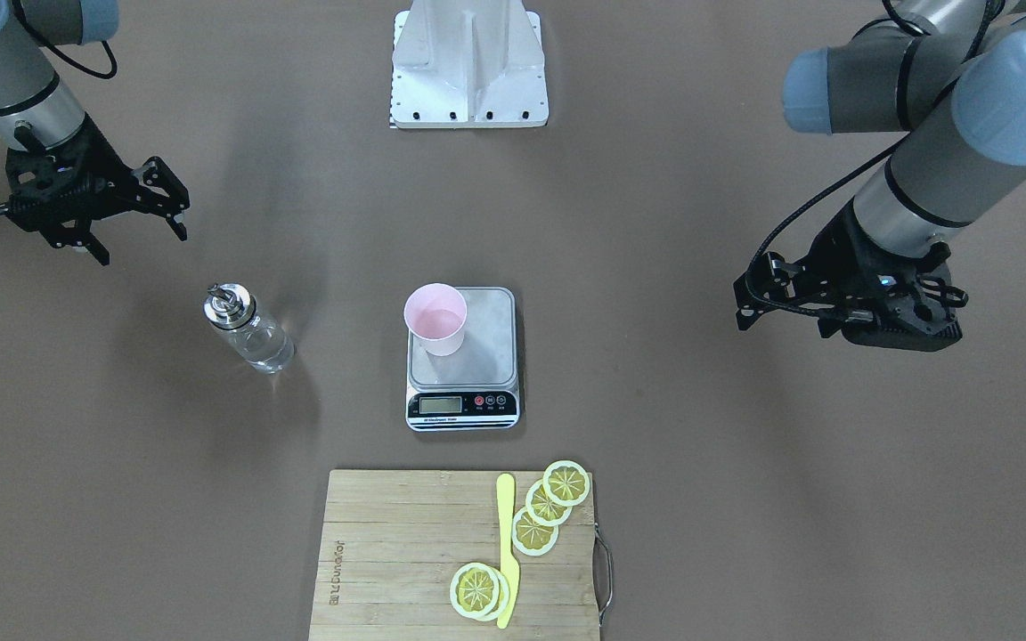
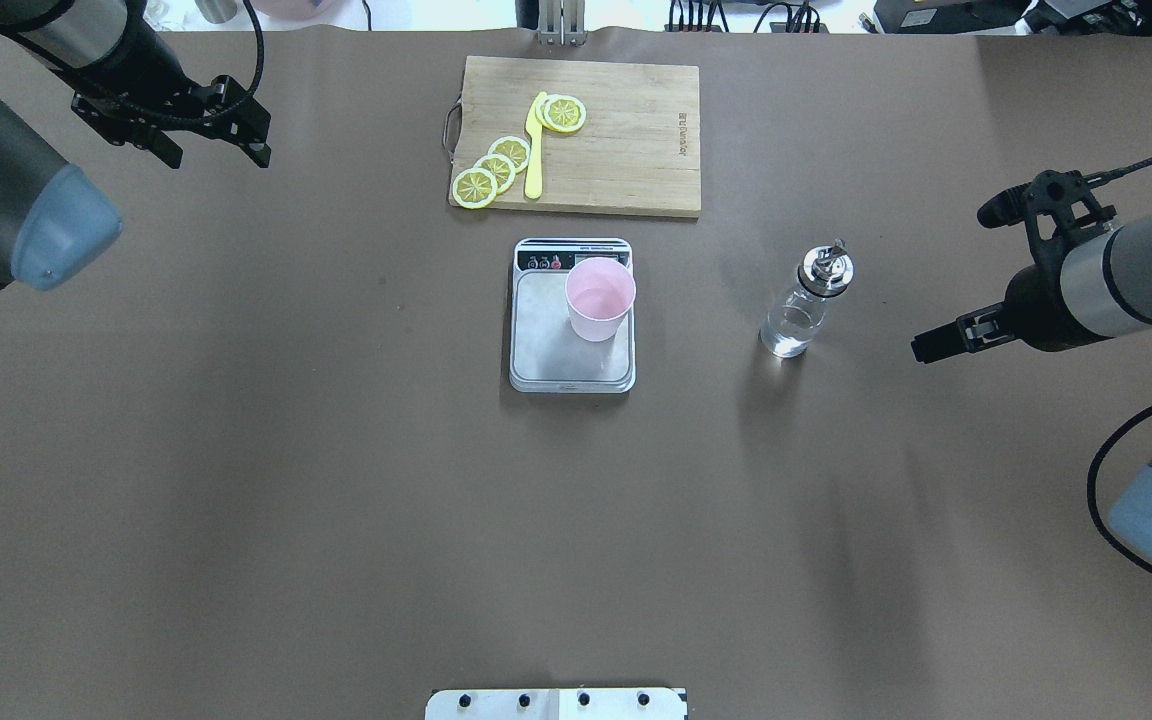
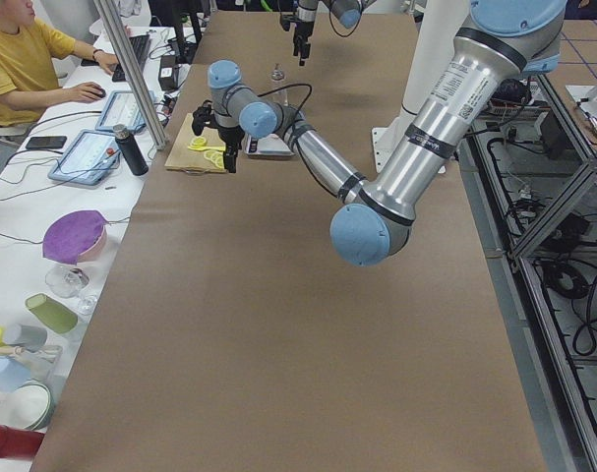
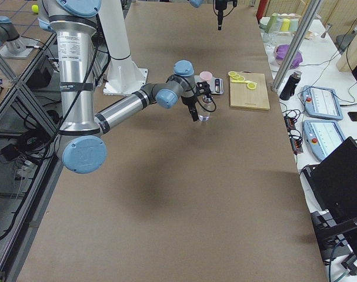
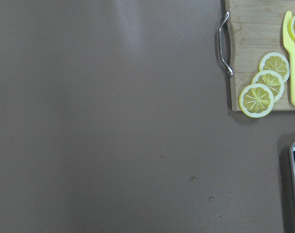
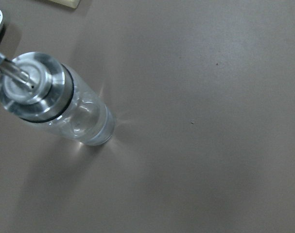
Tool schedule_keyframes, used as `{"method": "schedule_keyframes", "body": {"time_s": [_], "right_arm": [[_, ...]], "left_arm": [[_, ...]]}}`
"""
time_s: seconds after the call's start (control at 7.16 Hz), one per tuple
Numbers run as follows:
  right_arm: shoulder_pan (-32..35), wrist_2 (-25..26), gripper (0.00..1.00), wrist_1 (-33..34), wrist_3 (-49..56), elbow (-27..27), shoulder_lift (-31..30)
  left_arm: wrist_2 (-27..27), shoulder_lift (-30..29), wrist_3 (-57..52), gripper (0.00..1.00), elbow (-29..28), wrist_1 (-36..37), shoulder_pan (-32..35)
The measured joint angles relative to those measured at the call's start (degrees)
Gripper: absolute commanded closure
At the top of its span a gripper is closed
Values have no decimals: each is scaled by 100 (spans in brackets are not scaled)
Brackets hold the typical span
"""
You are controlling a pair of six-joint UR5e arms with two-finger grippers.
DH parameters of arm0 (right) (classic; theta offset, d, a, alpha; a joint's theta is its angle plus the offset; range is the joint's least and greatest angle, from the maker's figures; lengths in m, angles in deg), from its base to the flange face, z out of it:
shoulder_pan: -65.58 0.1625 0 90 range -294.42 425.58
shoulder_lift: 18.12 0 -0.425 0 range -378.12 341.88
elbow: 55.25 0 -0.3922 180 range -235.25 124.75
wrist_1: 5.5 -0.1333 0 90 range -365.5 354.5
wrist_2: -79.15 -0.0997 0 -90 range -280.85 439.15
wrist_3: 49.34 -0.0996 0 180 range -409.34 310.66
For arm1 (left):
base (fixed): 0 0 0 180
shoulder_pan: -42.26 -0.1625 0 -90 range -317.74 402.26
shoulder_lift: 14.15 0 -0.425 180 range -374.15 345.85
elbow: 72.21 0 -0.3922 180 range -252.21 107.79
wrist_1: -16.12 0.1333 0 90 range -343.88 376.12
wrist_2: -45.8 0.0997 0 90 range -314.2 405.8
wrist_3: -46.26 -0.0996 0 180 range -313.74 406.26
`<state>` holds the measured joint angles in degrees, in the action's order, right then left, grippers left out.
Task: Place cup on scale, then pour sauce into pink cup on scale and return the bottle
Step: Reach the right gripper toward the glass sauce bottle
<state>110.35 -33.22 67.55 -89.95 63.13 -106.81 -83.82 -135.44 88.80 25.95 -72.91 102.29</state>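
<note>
The pink cup (image 1: 435,320) (image 2: 599,300) stands upright on the far right part of the scale (image 1: 486,356) (image 2: 546,345). The bottle (image 1: 250,331) (image 2: 801,310) (image 6: 64,109) stands upright on the table to the right of the scale, with clear sauce in its lower part. My right gripper (image 1: 145,247) (image 2: 951,282) hangs open and empty, apart from the bottle on its left side. My left gripper (image 1: 783,328) (image 2: 219,160) is open and empty, far to the left of the scale. Neither wrist view shows any fingers.
A wooden cutting board (image 2: 626,150) (image 1: 406,552) lies beyond the scale with lemon slices (image 2: 496,165) (image 5: 266,85) and a yellow knife (image 2: 534,150) on it. The robot's white base (image 1: 468,67) is at the near edge. A person (image 3: 23,59) sits at a side desk.
</note>
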Motion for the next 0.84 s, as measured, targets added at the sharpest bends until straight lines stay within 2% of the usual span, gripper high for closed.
{"method": "schedule_keyframes", "body": {"time_s": [0.42,0.84], "right_arm": [[-570,834,3,-130,-343,80,164],[-896,1531,3,-853,-416,28,127]], "left_arm": [[12,0,0,0,-7,0,-1],[26,0,-2,0,-15,-2,-8]]}}
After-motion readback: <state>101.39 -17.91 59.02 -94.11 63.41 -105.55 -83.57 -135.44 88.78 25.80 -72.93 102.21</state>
